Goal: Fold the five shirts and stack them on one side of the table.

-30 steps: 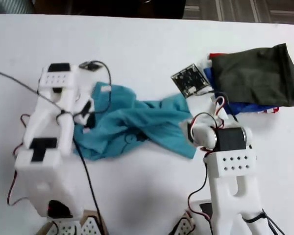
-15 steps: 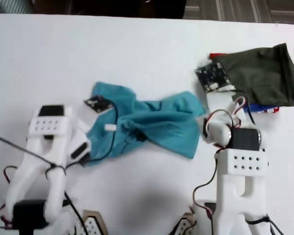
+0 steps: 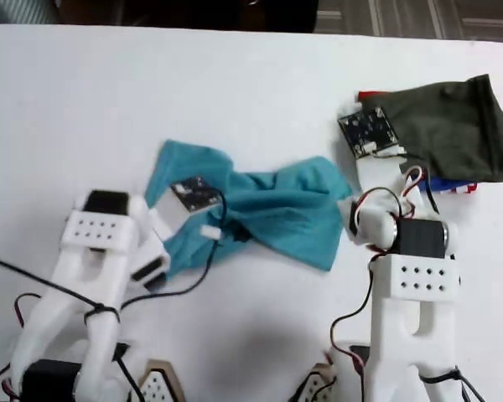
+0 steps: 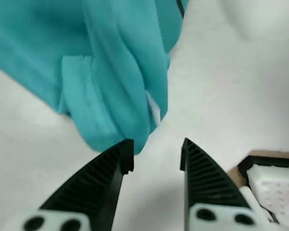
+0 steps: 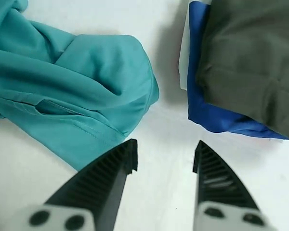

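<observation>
A crumpled teal shirt (image 3: 272,209) lies in the middle of the white table (image 3: 235,92). At the right edge sits a stack of folded shirts: a dark olive one (image 3: 444,126) on top, a blue one (image 3: 453,185) under it, and a red edge (image 3: 369,95) at the back. My left gripper (image 4: 156,155) is open just short of the teal shirt's (image 4: 111,72) near-left edge, holding nothing. My right gripper (image 5: 164,153) is open over bare table between the teal shirt's (image 5: 72,91) right corner and the stack, blue (image 5: 207,108) under olive (image 5: 250,57).
The left arm (image 3: 96,243) stands at the front left and the right arm (image 3: 411,276) at the front right, both trailing loose cables. The arm bases (image 3: 155,385) sit at the table's front edge. Bare table stretches across the back and the left.
The left arm has drawn back from the shirt's left edge toward the front. The right arm has swung right toward the stack. The teal shirt still lies where it was.
</observation>
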Robot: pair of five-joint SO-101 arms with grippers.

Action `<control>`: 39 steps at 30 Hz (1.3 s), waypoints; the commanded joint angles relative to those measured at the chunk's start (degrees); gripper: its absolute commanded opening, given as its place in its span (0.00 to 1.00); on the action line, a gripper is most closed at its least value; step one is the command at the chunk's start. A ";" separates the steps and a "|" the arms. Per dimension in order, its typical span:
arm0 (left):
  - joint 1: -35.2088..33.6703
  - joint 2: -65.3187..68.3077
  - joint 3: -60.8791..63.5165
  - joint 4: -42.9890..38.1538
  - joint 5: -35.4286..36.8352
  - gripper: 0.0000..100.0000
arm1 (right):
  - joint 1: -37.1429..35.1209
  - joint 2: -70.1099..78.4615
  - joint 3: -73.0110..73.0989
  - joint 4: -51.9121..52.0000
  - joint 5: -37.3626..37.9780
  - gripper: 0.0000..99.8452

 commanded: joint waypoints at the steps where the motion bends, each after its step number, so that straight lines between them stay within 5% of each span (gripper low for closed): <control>1: 0.88 -1.49 3.30 -6.86 2.64 0.26 | 0.66 -1.27 -0.18 -0.66 0.09 0.20; 12: -0.53 -1.41 11.65 -21.27 2.81 0.25 | 0.66 -1.27 -0.18 -0.57 0.26 0.20; 22: -5.19 -1.49 7.96 -21.45 3.08 0.02 | 0.57 -1.27 -0.18 0.13 0.35 0.20; 29: -5.27 -1.93 -5.23 -7.91 3.25 0.03 | 0.57 -1.19 0.00 0.13 -0.70 0.20; 39: -5.27 -1.76 -30.29 17.58 2.99 0.03 | 0.31 -1.10 1.67 0.04 -12.31 0.20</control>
